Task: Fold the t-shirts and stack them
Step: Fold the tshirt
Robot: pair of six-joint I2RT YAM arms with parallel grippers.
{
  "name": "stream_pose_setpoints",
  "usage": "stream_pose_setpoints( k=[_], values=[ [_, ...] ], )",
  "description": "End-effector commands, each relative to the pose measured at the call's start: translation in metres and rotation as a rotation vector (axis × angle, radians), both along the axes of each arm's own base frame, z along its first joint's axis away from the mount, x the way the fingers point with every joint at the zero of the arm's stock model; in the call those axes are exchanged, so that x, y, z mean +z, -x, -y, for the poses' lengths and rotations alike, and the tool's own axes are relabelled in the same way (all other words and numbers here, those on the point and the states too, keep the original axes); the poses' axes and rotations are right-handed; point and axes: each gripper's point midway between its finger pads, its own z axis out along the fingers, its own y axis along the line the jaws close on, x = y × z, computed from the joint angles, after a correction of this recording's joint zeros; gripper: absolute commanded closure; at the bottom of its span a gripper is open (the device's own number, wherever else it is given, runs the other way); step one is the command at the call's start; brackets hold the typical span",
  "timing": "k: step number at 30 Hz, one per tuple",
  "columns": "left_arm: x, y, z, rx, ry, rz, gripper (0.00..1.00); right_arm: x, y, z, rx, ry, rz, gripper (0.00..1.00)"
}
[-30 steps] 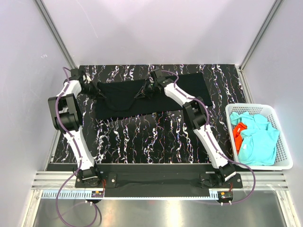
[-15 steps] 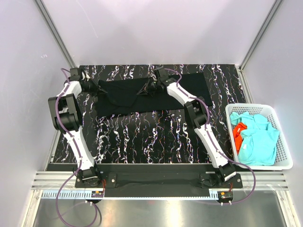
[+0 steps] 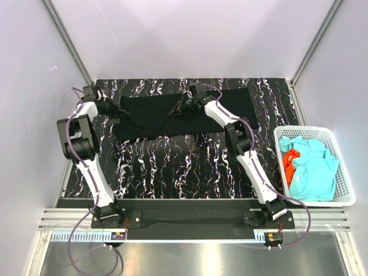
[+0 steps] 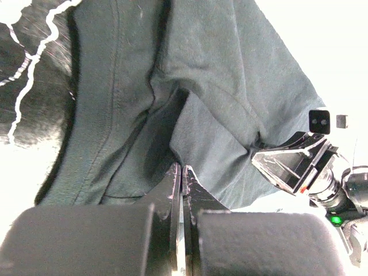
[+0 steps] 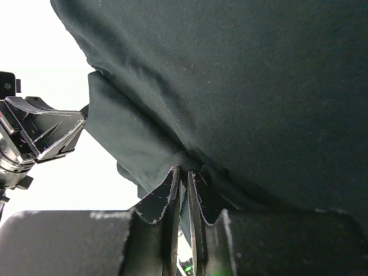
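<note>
**A:** Right, largest first. What have you got?

**B:** Item one: black tabletop with white marbled veining (image 3: pixel 172 167). Both arms are bolted at its near edge.

**A:** Next?

**B:** Item two: large plain black cloth t-shirt (image 3: pixel 149 118). It lies on the far half of the table, stretched left to right. It is rumpled toward its left end and flatter toward the right.

**A:** Anything on the right side?

**B:** Item three: white plastic lattice basket (image 3: pixel 345 172), rectangular, at the table's right edge and well apart from the black shirt. It holds turquoise cloth t-shirts (image 3: pixel 313 175), crumpled and filling most of it. How many there are, I cannot tell.

**B:** Item four: one orange-red cloth t-shirt (image 3: pixel 289 162). It shows by the basket's left wall, partly under the turquoise.

**A:** And the grippers?

**B:** Item five: left gripper (image 4: pixel 181 171), at the black shirt's left end. Its jaws are pressed fully together with cloth pinched at the tips, and creases run out from the pinch.

**B:** Item six: right gripper (image 5: pixel 184 172), near the shirt's middle. Its jaws are almost together, with a thin ridge of black cloth nipped between them. The two grippers face each other across the rumpled stretch and do not touch.
</note>
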Motion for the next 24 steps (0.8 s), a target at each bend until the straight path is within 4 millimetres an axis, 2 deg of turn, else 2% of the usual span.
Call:
stream_pose_setpoints(
  k=[1, 4, 5, 6, 8, 9, 10, 11, 12, 13, 14, 15, 16, 17, 19, 20, 22, 23, 24],
  values=[
    [0.038, -0.009, -0.009, 0.013, -0.030, 0.104, 1.00, 0.020, -0.018, 0.012, 0.000, -0.039, 0.069, 0.83],
    [0.048, -0.010, -0.012, -0.025, -0.097, 0.124, 0.95, 0.020, -0.023, 0.019, -0.007, -0.045, 0.068, 0.83],
    [0.044, -0.004, -0.014, -0.026, -0.142, 0.084, 0.78, 0.019, -0.023, 0.020, -0.006, -0.046, 0.066, 0.83],
    [0.049, -0.001, -0.017, -0.030, -0.180, 0.078, 0.70, 0.020, -0.022, 0.019, -0.004, -0.050, 0.064, 0.82],
    [0.048, 0.008, -0.028, -0.024, -0.269, 0.048, 0.64, 0.024, -0.020, 0.018, 0.011, -0.061, 0.062, 0.78],
    [0.060, 0.013, -0.032, -0.009, -0.305, 0.061, 0.56, 0.024, -0.018, 0.018, 0.016, -0.062, 0.058, 0.77],
    [0.055, 0.023, -0.036, -0.003, -0.334, 0.040, 0.50, 0.025, -0.017, 0.019, 0.018, -0.062, 0.057, 0.75],
    [0.055, 0.029, -0.042, 0.014, -0.371, 0.025, 0.42, 0.033, -0.016, 0.019, 0.019, -0.061, 0.067, 0.72],
    [0.065, 0.035, -0.044, 0.025, -0.395, 0.040, 0.31, 0.031, -0.014, 0.022, 0.021, -0.050, 0.062, 0.66],
    [0.057, 0.045, -0.043, 0.023, -0.398, 0.014, 0.31, 0.033, -0.013, 0.023, 0.025, -0.047, 0.065, 0.65],
    [0.055, 0.051, -0.043, 0.027, -0.406, 0.006, 0.31, 0.043, -0.013, 0.025, 0.025, -0.048, 0.077, 0.64],
    [0.060, 0.056, -0.042, 0.031, -0.408, 0.012, 0.31, 0.044, -0.012, 0.028, 0.028, -0.041, 0.079, 0.64],
    [0.049, 0.064, -0.041, 0.032, -0.393, -0.018, 0.32, 0.045, -0.010, 0.031, 0.028, -0.033, 0.064, 0.64],
    [0.046, 0.069, -0.036, 0.027, -0.372, -0.024, 0.33, 0.054, -0.010, 0.035, 0.029, -0.030, 0.075, 0.64],
    [0.034, 0.084, -0.030, 0.031, -0.339, -0.058, 0.34, 0.058, -0.007, 0.042, 0.025, -0.009, 0.054, 0.63],
    [0.032, 0.086, -0.027, 0.029, -0.322, -0.052, 0.34, 0.071, -0.010, 0.051, 0.022, -0.004, 0.081, 0.64],
    [0.022, 0.095, -0.024, 0.039, -0.293, -0.065, 0.33, 0.072, -0.005, 0.062, 0.017, 0.039, 0.064, 0.64],
    [0.019, 0.097, -0.020, 0.033, -0.280, -0.070, 0.33, 0.084, -0.006, 0.070, 0.019, 0.054, 0.097, 0.63],
    [0.015, 0.098, -0.020, 0.041, -0.269, -0.077, 0.32, 0.079, -0.004, 0.077, 0.015, 0.073, 0.086, 0.63]
  ],
)
